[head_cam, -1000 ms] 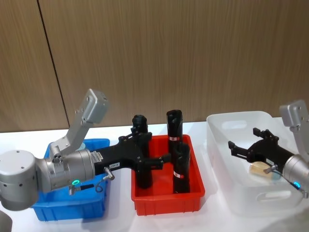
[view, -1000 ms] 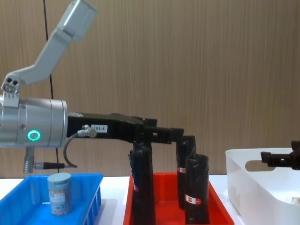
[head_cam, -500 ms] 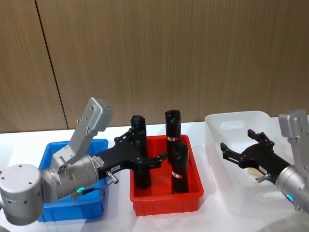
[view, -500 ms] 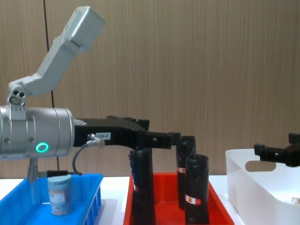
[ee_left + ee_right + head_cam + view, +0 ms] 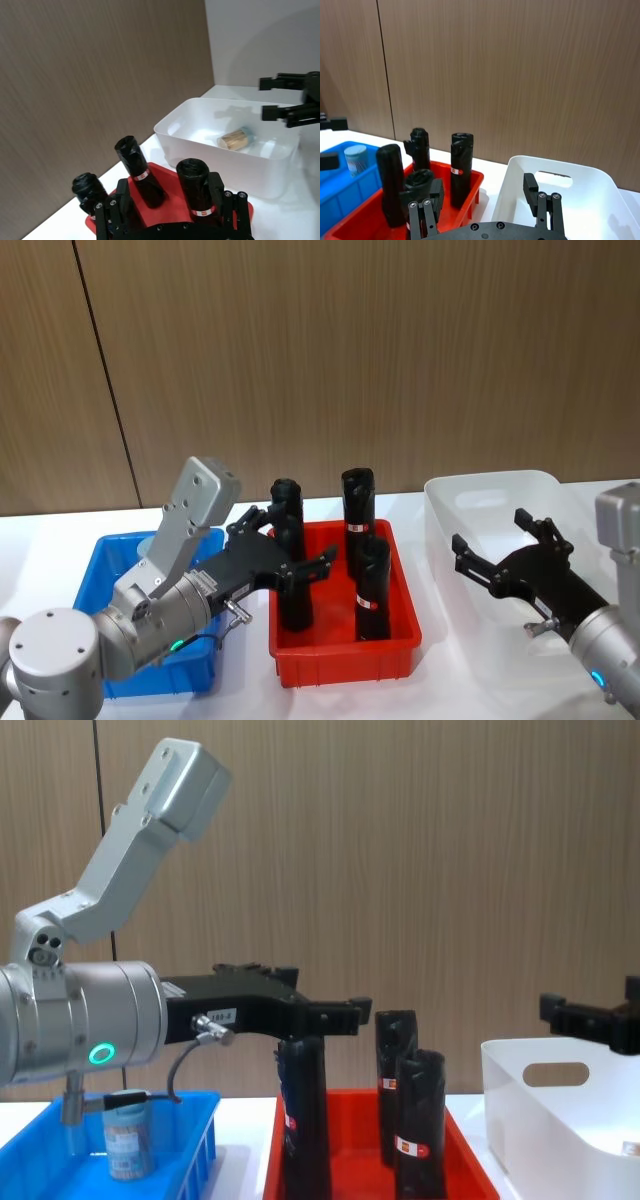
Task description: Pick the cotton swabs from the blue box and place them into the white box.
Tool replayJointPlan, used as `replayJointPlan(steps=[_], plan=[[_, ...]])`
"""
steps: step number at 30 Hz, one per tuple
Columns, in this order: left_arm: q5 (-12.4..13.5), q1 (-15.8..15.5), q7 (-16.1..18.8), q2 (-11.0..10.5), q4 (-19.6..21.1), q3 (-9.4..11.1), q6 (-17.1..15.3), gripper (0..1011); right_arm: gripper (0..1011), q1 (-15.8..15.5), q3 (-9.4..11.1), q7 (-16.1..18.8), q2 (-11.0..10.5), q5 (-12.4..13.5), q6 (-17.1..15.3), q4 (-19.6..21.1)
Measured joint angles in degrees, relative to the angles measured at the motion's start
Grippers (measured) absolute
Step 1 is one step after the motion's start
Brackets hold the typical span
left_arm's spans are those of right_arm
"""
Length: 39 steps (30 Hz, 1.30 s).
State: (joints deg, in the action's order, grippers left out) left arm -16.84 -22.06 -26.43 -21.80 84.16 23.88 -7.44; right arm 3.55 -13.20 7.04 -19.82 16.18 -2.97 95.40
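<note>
One jar of cotton swabs (image 5: 125, 1135) stands upright in the blue box (image 5: 190, 1132) at the left; the right wrist view shows its lid (image 5: 356, 156). Another jar (image 5: 235, 139) lies on its side in the white box (image 5: 200, 150) at the right. My left gripper (image 5: 288, 540) is open, hovering over the left part of the red crate, to the right of the blue box (image 5: 112, 550). Above the white box (image 5: 490, 485) my right gripper (image 5: 497, 540) is open and holds nothing.
A red crate (image 5: 340, 655) sits between the two boxes with four tall black cylinders (image 5: 372, 585) standing in it. The left gripper's fingers straddle the nearest cylinder (image 5: 290, 590). A wood-panel wall stands behind the white table.
The left arm has drawn back toward my body, its gripper still open over the red crate. The right gripper has risen and pulled back from the jar lying in the white box.
</note>
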Motion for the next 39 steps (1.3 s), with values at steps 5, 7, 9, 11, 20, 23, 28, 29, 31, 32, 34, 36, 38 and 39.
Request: replayJointPlan(steps=[5,7,9,11,20,23,28,29,31,32,34,36,38,39], plan=[[0.7,1.1,3.5,0.0,1.2,0.3,0.9,1004,1001,-2.7,0.2,-2.0,0.3,0.2,0.7,3.6],[1.1,1.7,5.2,0.0,1.8,0.4,1.3,1004,1001,-3.4,0.2,-2.5,0.4,0.2,0.8,4.6],[1.3,2.1,6.4,0.0,2.2,0.5,1.6,1004,1002,-3.8,0.3,-2.8,0.4,0.3,0.9,5.1],[1.7,2.6,8.0,0.0,2.8,0.7,2.1,1004,1001,-4.2,0.3,-3.1,0.5,0.3,1.0,5.5],[3.1,4.9,14.8,-0.1,5.2,1.2,3.8,1004,1002,-4.4,0.3,-3.2,0.5,0.3,1.1,5.8],[3.6,5.7,17.1,-0.1,6.0,1.4,4.4,1004,1002,-4.4,0.3,-3.2,0.5,0.3,1.1,5.8],[4.4,7.0,21.1,-0.1,7.4,1.8,5.4,1004,1001,-4.4,0.3,-3.2,0.5,0.3,1.1,5.8],[4.5,7.2,21.6,-0.1,7.5,1.8,5.5,1004,1001,-4.4,0.3,-3.2,0.5,0.3,1.1,5.8],[4.9,7.6,23.1,-0.1,8.1,2.0,5.9,1004,1002,-4.4,0.3,-3.2,0.5,0.3,1.1,5.8],[4.9,7.7,23.5,-0.1,8.2,2.0,6.0,1004,1002,-4.4,0.3,-3.2,0.5,0.3,1.1,5.8],[5.2,8.1,24.6,-0.1,8.6,2.1,6.3,1004,1001,-4.4,0.3,-3.2,0.5,0.3,1.1,5.8],[5.3,8.3,25.1,-0.1,8.8,2.1,6.5,1004,1001,-4.4,0.3,-3.2,0.5,0.3,1.1,5.8],[5.4,8.4,25.5,-0.1,9.0,2.2,6.6,1004,1002,-4.4,0.3,-3.2,0.5,0.3,1.1,5.8],[5.4,8.5,25.6,-0.1,9.0,2.2,6.6,1004,1002,-4.4,0.3,-3.2,0.5,0.3,1.1,5.8]])
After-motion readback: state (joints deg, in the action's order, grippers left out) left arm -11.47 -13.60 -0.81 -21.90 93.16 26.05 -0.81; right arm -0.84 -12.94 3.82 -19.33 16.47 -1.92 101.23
